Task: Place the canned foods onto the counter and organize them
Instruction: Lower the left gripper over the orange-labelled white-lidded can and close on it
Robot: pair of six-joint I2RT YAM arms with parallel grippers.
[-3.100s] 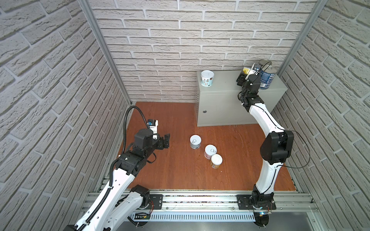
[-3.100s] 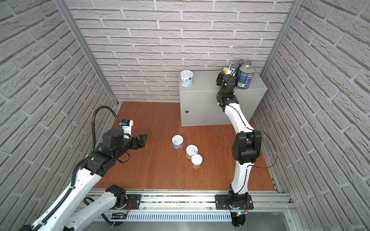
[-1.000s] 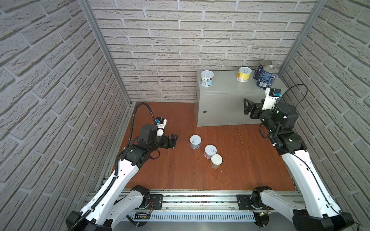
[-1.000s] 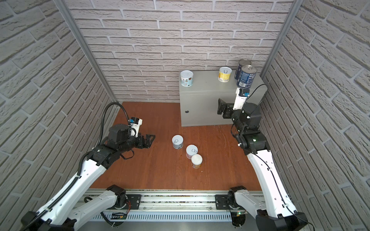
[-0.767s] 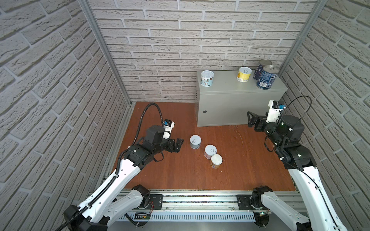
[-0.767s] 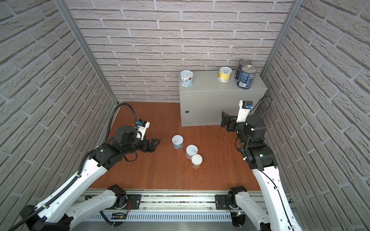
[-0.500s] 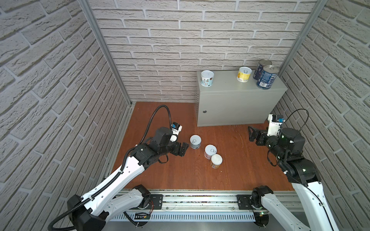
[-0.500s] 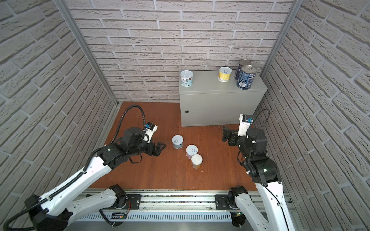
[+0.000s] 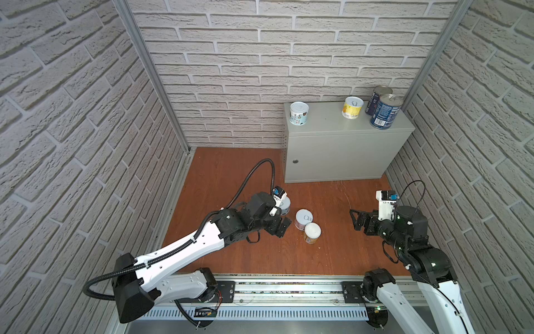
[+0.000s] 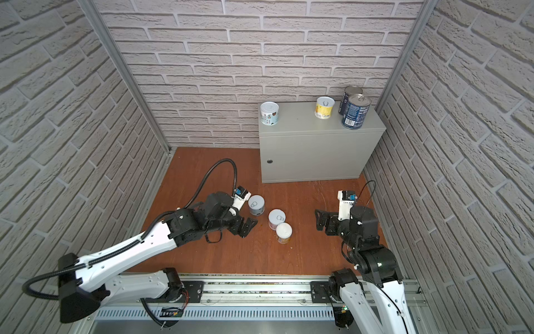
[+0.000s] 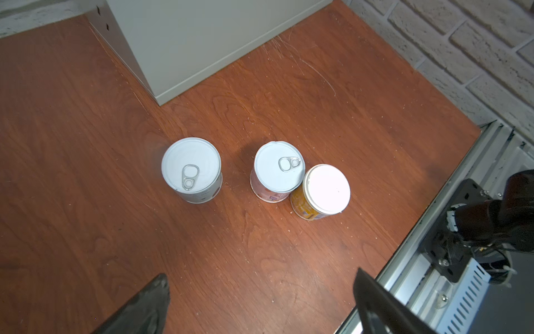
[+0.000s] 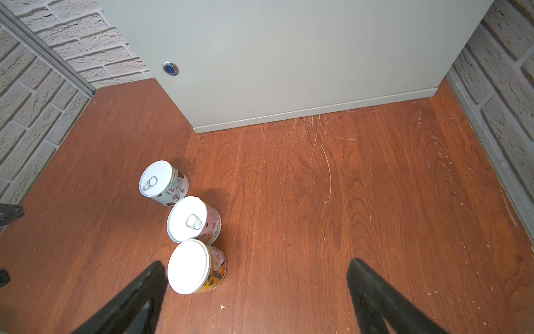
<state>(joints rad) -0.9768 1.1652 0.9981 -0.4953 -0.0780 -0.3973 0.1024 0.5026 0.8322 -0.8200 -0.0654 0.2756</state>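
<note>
On the wooden floor (image 10: 303,254) before the counter (image 10: 315,136), the pink tin (image 10: 276,219) stood upright, long axis vertical, pull-tab lid up, touching the orange tin (image 10: 283,232) and near the grey tin (image 10: 256,204); the left gripper (image 10: 249,227), just beside it with jaws spread and empty like the right gripper (image 10: 318,220), would best straddle its free sides.

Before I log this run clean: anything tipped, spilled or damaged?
Nothing tipped or spilled. Only pale scratches mark the floor by the counter, and the orange can has a plain lid, no pull ring.
</note>
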